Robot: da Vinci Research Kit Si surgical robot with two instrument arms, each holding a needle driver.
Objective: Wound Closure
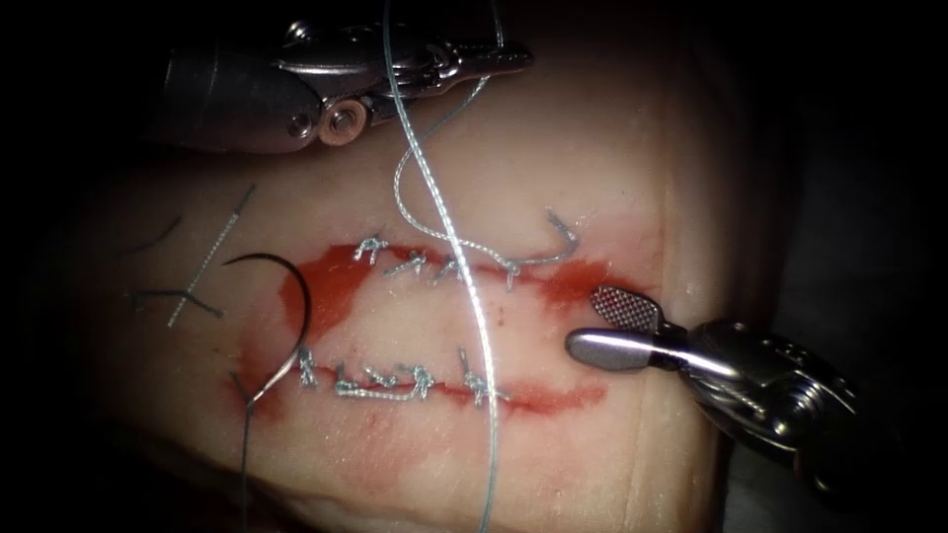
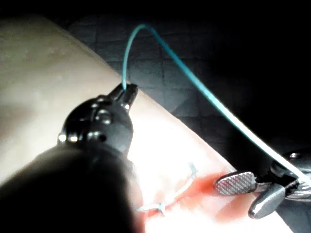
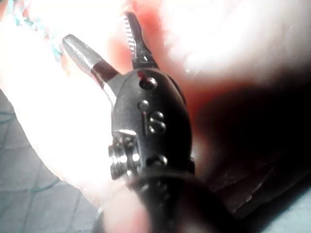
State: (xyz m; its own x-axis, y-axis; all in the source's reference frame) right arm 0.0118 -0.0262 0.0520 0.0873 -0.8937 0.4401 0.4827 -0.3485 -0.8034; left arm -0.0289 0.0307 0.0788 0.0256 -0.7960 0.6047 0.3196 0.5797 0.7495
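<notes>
Around the lit tissue [image 1: 553, 178] we see only darkness in the endoscope view; its pale surface falls off at a rounded edge just behind our right tool [image 1: 610, 324]. Two cuts run across it left to right, one above the other, both ringed with red fluid [image 1: 331, 286] and crossed by knotted stitches [image 1: 415, 265].

Our left tool [image 1: 499, 61] lies across the far edge of the tissue, its long axis nearly level and its tip pointing toward the picture's right. Its jaws are clamped on the thread [image 1: 472, 296]; the left wrist view shows the thread [image 2: 194, 80] leaving the closed tip of the left tool [image 2: 127, 92] and arching away. From those jaws the thread loops down to a stitch on the upper cut; a long strand comes in from the top of the picture, crosses both cuts, and runs off the near edge.

Our right tool comes in from the lower right, tip pointing left, at the right end of the upper cut. Its jaws stand wide apart and hold nothing, which the right wrist view confirms for the right tool [image 3: 104, 39].

The needle [image 1: 286, 316] lies free, well to the left of both tools, by the left ends of the cuts. Its curve bulges rightward, one end up and to the left, the other low near the lower cut. We cannot tell whether the low end enters the tissue.

Between the two tools the tissue lies open, save for the hanging thread.
</notes>
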